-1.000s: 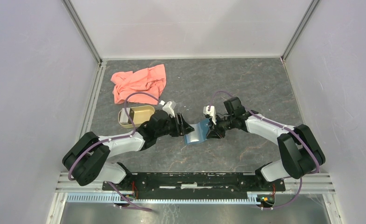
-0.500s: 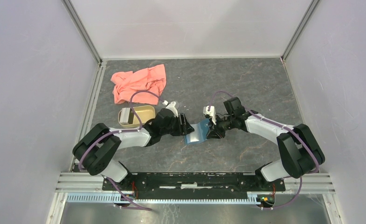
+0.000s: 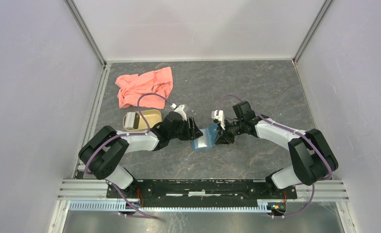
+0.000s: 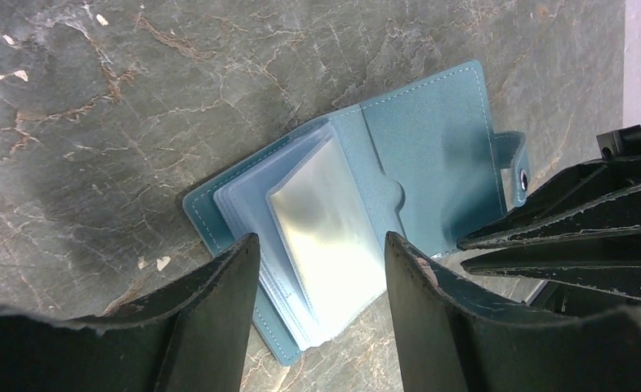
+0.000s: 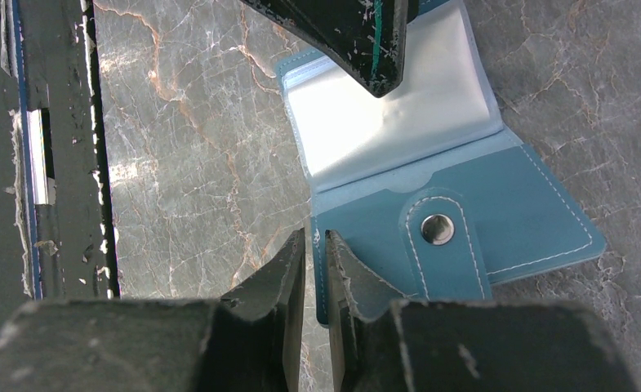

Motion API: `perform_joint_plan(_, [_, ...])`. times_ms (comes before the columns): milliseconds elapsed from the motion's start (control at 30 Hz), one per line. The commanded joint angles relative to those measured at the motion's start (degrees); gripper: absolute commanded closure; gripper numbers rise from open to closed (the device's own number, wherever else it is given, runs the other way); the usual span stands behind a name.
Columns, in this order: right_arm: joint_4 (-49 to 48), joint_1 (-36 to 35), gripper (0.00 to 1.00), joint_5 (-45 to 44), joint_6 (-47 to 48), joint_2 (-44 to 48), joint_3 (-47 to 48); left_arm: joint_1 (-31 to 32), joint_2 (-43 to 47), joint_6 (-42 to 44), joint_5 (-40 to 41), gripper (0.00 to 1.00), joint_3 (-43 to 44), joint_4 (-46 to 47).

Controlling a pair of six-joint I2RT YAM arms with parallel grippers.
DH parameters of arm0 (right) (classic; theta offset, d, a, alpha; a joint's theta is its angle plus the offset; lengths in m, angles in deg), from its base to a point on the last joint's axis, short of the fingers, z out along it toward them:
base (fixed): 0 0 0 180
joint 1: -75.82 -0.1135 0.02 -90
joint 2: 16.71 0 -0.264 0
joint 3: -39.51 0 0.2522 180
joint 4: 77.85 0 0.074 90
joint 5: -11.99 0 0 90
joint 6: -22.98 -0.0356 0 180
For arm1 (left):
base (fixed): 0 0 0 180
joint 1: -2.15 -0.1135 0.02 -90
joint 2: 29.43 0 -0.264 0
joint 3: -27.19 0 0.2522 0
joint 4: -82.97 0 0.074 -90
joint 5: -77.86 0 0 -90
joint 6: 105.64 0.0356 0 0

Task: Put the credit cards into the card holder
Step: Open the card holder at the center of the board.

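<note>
**Grippers.** The right gripper (image 5: 314, 238) is pressed together on the edge of the card holder's (image 4: 431, 155) teal cover, just beside the snap tab (image 5: 439, 230). It pins the holder open on the table (image 3: 256, 82) between the two arms. The left gripper (image 4: 321, 245) is spread and carries nothing; its fingers straddle the stack of clear sleeves.

**Containers.** The top sleeve shows only glare. I see no card in it, and I cannot tell for the sleeves beneath. The tan dish (image 3: 152, 115) beside the left arm holds something pale at its left end. I judge the credit cards lie there, but the top view is too small to confirm.

**Risks.**
- The right grip takes a thin edge only, so a tug from the left fingers could slip the cover free and let the holder fold shut.
- The sleeves look limp and glossy. A finger dragged across them may bunch them and close the mouth.
- The two grippers work very near each other — a careless swing invites a finger collision.
</note>
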Motion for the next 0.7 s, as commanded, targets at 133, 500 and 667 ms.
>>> perform_joint_plan(133, [-0.3, -0.2, 0.8, 1.1, 0.5, -0.1, 0.5, -0.2, 1.0, 1.2, -2.9, 0.37, 1.8, 4.4])
perform_joint_plan(500, [-0.2, -0.2, 0.8, 1.2, 0.6, 0.0, 0.6, -0.2, 2.4, 1.4, -1.7, 0.37, 2.6, 1.9])
perform_joint_plan(667, [-0.1, -0.1, 0.8, 1.2, 0.6, -0.1, 0.6, -0.2, 3.4, 2.7, 0.3, 0.37, 3.4, -0.7])
